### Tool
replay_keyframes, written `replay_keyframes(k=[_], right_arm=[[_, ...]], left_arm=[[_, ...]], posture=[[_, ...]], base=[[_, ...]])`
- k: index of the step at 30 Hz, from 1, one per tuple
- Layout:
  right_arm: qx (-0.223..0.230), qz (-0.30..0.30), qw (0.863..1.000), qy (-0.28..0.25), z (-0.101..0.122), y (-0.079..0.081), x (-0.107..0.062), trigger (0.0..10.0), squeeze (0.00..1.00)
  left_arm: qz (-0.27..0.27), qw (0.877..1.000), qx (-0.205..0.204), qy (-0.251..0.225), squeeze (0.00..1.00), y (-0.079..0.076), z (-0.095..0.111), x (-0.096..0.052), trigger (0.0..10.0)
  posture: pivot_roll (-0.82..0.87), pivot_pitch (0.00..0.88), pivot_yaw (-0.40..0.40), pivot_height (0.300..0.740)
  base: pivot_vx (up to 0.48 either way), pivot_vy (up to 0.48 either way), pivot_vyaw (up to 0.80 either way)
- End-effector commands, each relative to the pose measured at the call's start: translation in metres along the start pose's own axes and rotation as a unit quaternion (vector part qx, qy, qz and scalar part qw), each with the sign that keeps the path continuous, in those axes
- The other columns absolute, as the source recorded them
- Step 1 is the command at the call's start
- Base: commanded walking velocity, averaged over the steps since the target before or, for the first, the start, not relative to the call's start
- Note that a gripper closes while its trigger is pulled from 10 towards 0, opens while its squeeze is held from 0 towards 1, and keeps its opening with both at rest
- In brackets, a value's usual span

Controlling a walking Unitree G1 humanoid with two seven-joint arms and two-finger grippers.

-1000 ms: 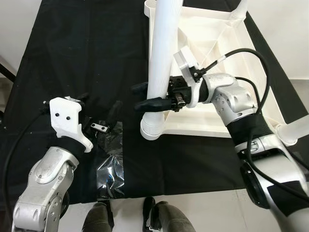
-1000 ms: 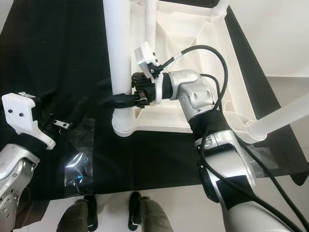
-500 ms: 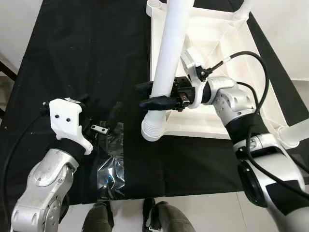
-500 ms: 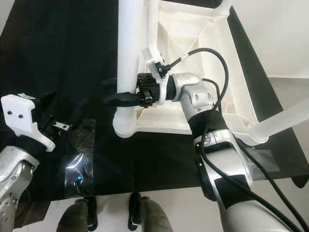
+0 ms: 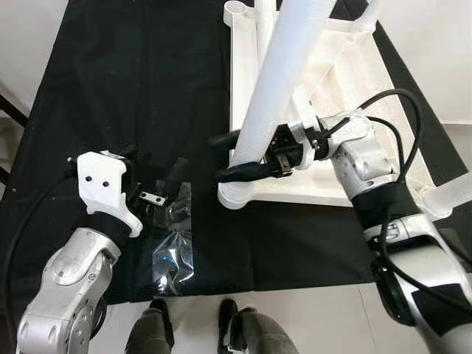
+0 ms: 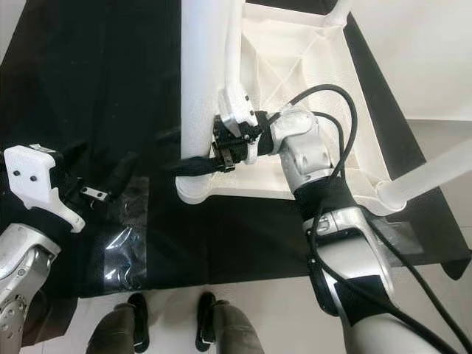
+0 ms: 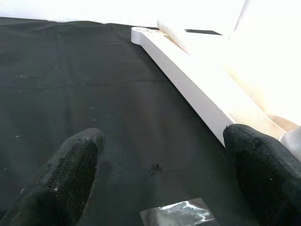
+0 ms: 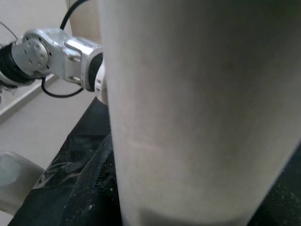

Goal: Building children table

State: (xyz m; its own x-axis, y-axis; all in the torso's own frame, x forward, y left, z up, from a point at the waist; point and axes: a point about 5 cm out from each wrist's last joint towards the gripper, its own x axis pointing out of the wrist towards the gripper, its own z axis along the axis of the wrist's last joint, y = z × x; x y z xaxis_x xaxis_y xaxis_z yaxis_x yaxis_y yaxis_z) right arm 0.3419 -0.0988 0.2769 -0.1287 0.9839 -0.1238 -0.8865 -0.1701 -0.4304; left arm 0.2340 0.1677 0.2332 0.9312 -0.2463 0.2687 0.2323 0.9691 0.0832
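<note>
My right hand (image 5: 237,156) is clamped around the white table leg (image 5: 284,81), whose lower end sits at the near corner socket of the upturned white table top (image 6: 324,66). I judge this leg not yet seated; two other legs look already fitted. Left hand (image 7: 160,174), fingers apart and holding nothing, hovers over the black cloth (image 5: 110,74) beside a plastic hardware bag (image 5: 171,251). The cloth's near edge lies well nearer to me than both hands; open cloth remains ahead of the left one.
</note>
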Motion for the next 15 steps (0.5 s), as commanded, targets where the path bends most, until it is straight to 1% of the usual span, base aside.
replay_keyframes(k=[1,3,6,8,9,14,15], right_arm=[[0.083,0.001,0.991,0.107,-0.0531,0.0246,-0.0100,10.0,0.00],[0.076,0.007,0.990,0.118,-0.0563,0.0291,-0.0113,10.0,0.00],[0.077,0.008,0.990,0.118,-0.0570,0.0305,-0.0119,10.0,0.00],[0.085,0.001,0.990,0.113,-0.0586,0.0321,-0.0140,10.0,0.00],[0.097,-0.006,0.990,0.106,-0.0595,0.0324,-0.0154,10.0,0.00],[0.106,-0.014,0.989,0.099,-0.0602,0.0329,-0.0166,10.0,0.00],[0.124,-0.033,0.988,0.087,-0.0615,0.0327,-0.0189,10.0,0.00]], left_arm=[[-0.008,1.000,0.003,0.008,0.00,-0.0019,-0.0010,-0.0018,10.0],[-0.008,1.000,0.004,0.008,0.00,-0.0013,-0.0008,-0.0018,10.0],[-0.009,1.000,0.004,0.008,0.00,-0.0014,-0.0010,-0.0015,10.0],[-0.010,1.000,0.004,0.008,0.00,-0.0021,-0.0012,-0.0007,10.0],[-0.011,1.000,0.004,0.008,0.00,-0.0025,-0.0012,-0.0003,10.0],[-0.011,1.000,0.004,0.008,0.00,-0.0029,-0.0013,-0.0001,10.0],[-0.011,1.000,0.004,0.009,0.00,-0.0031,-0.0016,0.0002,10.0]], posture=[[0.06,0.383,-0.201,0.740],[0.06,0.382,-0.199,0.740],[0.06,0.381,-0.198,0.740],[0.06,0.381,-0.198,0.740],[0.06,0.380,-0.197,0.740],[0.06,0.380,-0.196,0.740],[0.06,0.380,-0.195,0.740]], base=[[0.000,0.000,0.00],[0.000,0.000,0.00],[0.000,0.000,0.00],[0.000,0.000,0.00],[0.000,0.000,0.00],[0.000,0.000,0.00],[0.000,0.000,0.00]])
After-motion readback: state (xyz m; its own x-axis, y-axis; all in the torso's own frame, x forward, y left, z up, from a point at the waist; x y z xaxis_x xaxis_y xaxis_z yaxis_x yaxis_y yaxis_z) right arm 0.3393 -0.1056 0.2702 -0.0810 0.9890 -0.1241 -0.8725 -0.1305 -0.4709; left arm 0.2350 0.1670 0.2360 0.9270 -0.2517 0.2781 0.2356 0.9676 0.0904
